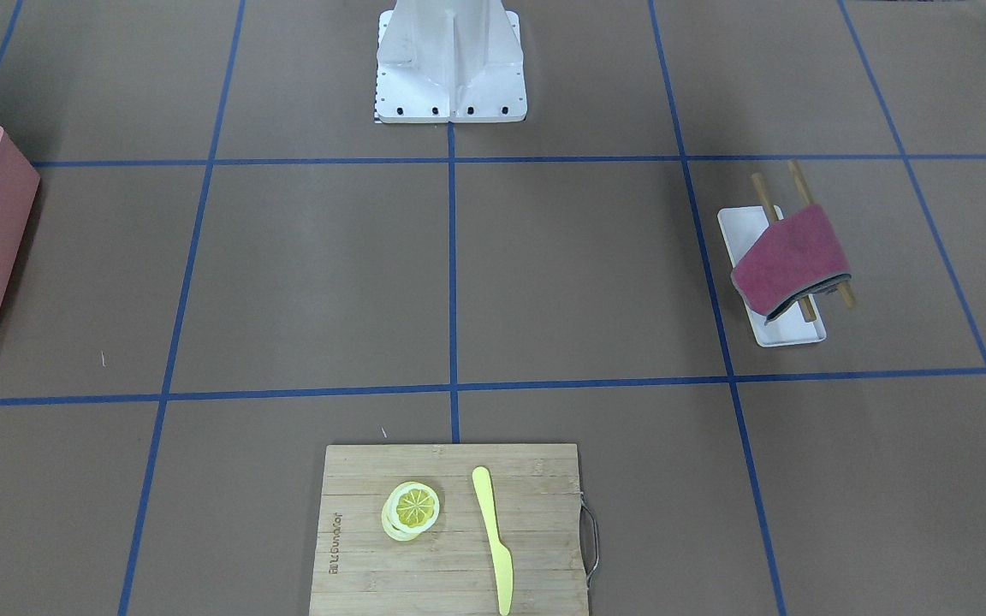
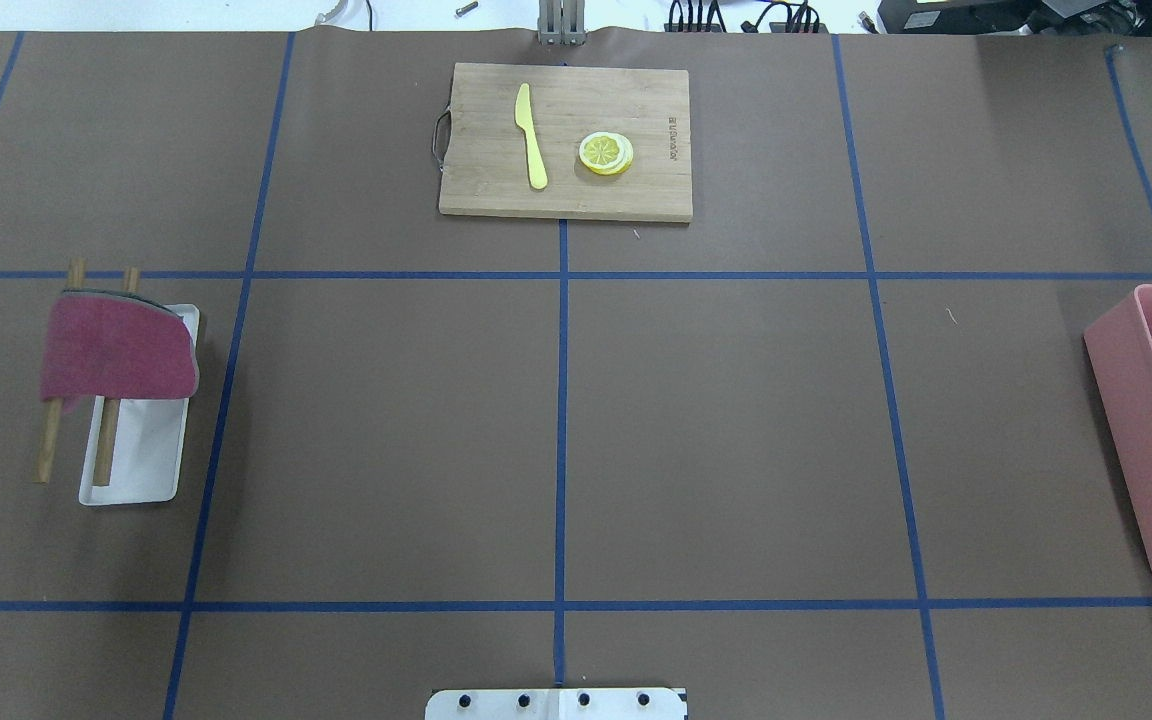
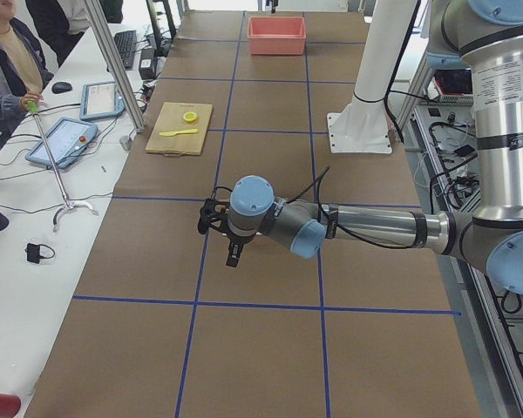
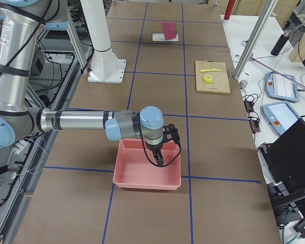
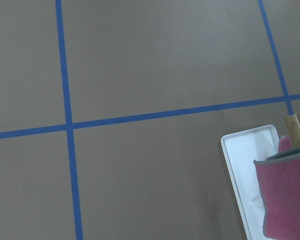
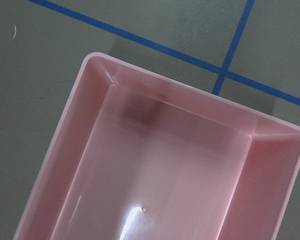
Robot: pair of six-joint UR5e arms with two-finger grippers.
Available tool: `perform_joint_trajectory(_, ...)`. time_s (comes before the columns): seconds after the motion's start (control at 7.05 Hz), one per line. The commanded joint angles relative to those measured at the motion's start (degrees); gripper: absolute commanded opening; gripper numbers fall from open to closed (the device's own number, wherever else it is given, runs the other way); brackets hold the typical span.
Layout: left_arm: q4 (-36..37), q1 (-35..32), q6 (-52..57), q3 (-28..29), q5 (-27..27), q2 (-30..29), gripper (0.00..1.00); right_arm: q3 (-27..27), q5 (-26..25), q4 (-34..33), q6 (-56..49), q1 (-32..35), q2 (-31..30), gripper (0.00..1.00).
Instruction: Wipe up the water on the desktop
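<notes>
Counter spans the scene, no puddle discernible; left end effector and right end effector closure cannot be told; snatching the left-side cloth could drag its sticks off.

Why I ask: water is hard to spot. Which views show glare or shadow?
Right wrist view: a white glare patch on the floor of the bin, and a dark patch near its upper end. Overhead view: the desktop is evenly lit, matte, no glare. Front-facing view: soft shadow beside the bin.

bare desktop middle, bin and rack flanking
</notes>
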Motion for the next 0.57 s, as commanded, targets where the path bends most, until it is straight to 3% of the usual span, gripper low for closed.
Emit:
perform_joint_trajectory(0.0,0.1,3.7,-13.7,-0.3,-0.7,-3.7,0.97,0.1,0.0,0.1,-0.1,-0.1,-0.1,1.00)
perform_joint_trajectory(0.28,0.1,11.9,-27.8,-4.2,2.1,-4.3,0.98,-0.3,0.1,3.1,-0.7,-0.1,-0.1,1.00)
perform_joint_trajectory(0.43,0.1,17.6,-35.2,-6.6,6.5,-4.3,0.98,-0.4,0.1,4.9,-0.6,-0.1,-0.3,1.00)
